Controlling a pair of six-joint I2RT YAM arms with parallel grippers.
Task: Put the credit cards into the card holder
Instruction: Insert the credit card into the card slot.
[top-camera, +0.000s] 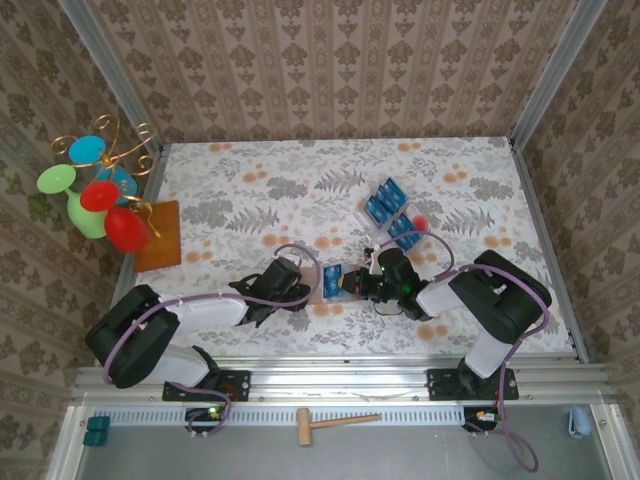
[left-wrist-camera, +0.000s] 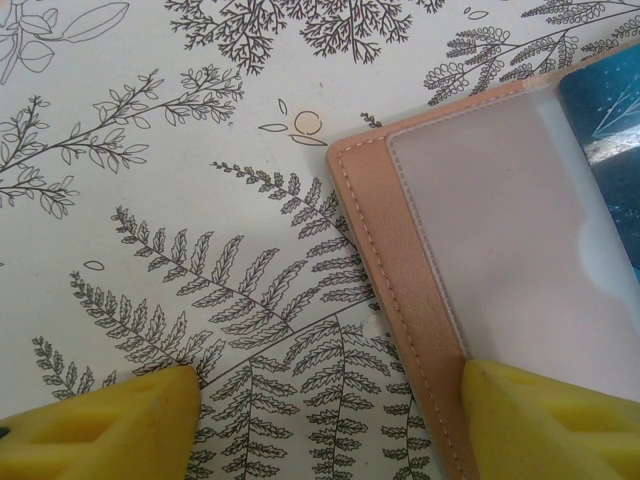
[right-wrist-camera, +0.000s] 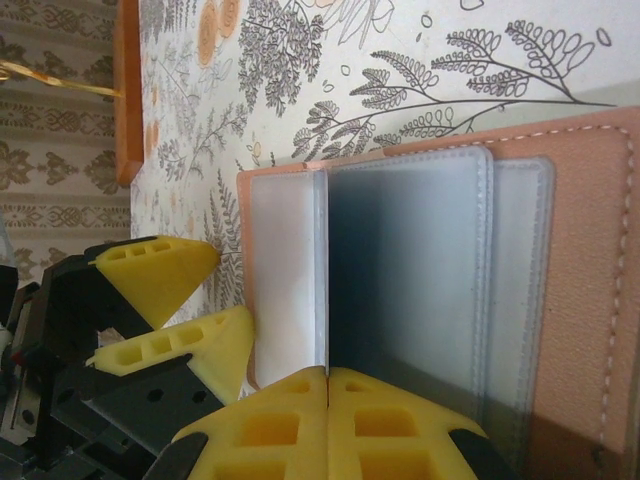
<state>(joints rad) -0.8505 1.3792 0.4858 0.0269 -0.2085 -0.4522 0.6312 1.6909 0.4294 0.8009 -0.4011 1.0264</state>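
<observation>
Holder lies open at mid-surface, between the two end effectors.
Left end effector (left-wrist-camera: 320, 430): yellow wedge tips spread wide, right tip resting on holder (left-wrist-camera: 390, 290), which is tan leather with pale stitching and frosted sleeves. Card (top-camera: 333, 280): thin, glossy blue, at the sleeves. Right end effector (right-wrist-camera: 328, 415): pads pressed tight on the card's edge. More cards (top-camera: 384, 203) lie in a clear tray (top-camera: 420, 222), further right. Surface (top-camera: 230, 190): fern-and-flower print. Walls: brown damask paper, aluminium posts.
</observation>
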